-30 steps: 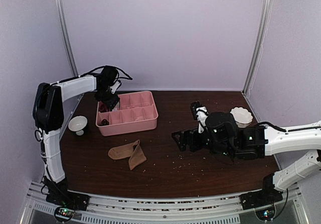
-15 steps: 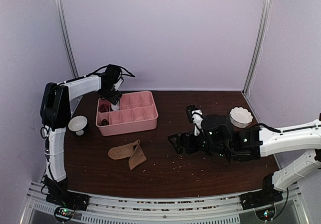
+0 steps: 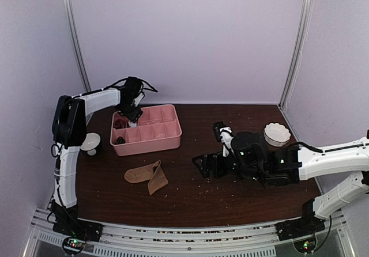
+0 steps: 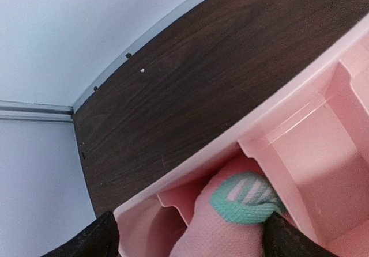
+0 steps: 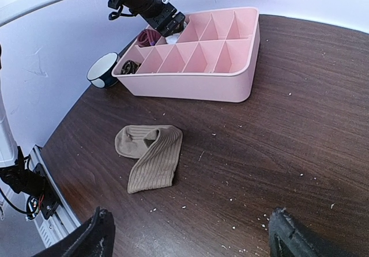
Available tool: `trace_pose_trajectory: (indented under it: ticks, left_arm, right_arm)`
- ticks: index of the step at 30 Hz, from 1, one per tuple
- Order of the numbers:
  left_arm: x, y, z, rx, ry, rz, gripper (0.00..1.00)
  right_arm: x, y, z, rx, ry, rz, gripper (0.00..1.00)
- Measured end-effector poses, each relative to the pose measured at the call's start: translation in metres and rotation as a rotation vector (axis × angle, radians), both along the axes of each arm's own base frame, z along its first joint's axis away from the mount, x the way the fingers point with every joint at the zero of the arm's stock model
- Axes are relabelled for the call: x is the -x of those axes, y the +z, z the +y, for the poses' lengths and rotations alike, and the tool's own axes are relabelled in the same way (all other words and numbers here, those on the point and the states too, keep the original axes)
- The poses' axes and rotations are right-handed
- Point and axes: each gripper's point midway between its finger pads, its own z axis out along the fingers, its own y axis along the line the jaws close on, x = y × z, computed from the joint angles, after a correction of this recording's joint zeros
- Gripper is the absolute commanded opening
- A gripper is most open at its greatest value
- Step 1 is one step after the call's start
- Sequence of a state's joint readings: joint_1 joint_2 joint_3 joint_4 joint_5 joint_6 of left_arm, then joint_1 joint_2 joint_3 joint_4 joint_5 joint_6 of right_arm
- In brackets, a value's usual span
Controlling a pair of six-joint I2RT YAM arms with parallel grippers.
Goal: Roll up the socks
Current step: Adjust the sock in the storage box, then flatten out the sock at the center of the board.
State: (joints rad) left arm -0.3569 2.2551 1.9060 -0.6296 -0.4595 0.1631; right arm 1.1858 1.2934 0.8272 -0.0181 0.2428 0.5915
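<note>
A pink sock with a mint-green patch (image 4: pixel 225 228) lies stuffed in a back-left compartment of the pink divided tray (image 3: pixel 151 147). My left gripper (image 3: pixel 130 112) hangs over that corner, open, its fingertips (image 4: pixel 101 240) wide on either side of the sock; the right tip sits close against the mint patch. The tan-beige socks (image 3: pixel 147 176) lie folded in a V on the table in front of the tray, also seen in the right wrist view (image 5: pixel 151 160). My right gripper (image 3: pixel 209 146) stands open and empty to their right, well above the table.
A dark red rolled bundle (image 5: pixel 150 37) sits in the tray's far-left corner. Left of the tray stands a small dark cup (image 3: pixel 89 143). A white scalloped bowl (image 3: pixel 277 133) is at the back right. Crumbs dot the dark table.
My right arm has moved only very slightly left toward the tan socks. The left gripper has shifted slightly back and right over the tray's corner. The tan socks have not moved.
</note>
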Motion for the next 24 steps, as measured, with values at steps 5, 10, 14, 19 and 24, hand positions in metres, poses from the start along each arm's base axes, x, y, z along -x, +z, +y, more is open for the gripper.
trace_pose_trajectory:
  ticks: [5, 10, 14, 19, 24]
  left_arm:
    - [0.005, 0.004, -0.002, -0.007, -0.038, 0.025, 0.98]
    - [0.021, 0.03, -0.002, 0.002, -0.086, 0.021, 0.98]
    - [0.044, 0.08, 0.003, 0.031, -0.116, -0.029, 0.98]
    - [0.074, 0.162, 0.01, 0.107, -0.146, -0.154, 0.98]
    - [0.106, 0.197, 0.027, 0.186, -0.156, -0.173, 0.98]
  right_arm:
    - [0.004, 0.001, 0.002, -0.002, 0.011, -0.001, 0.96]
    - [0.006, 0.007, 0.0, -0.011, 0.016, -0.008, 0.99]
    - [0.006, 0.008, -0.002, 0.004, 0.014, -0.018, 1.0]
    - [0.004, 0.008, 0.002, 0.065, 0.006, -0.049, 1.0]
    - [0.009, -0.008, 0.046, 0.183, 0.068, -0.077, 1.0]
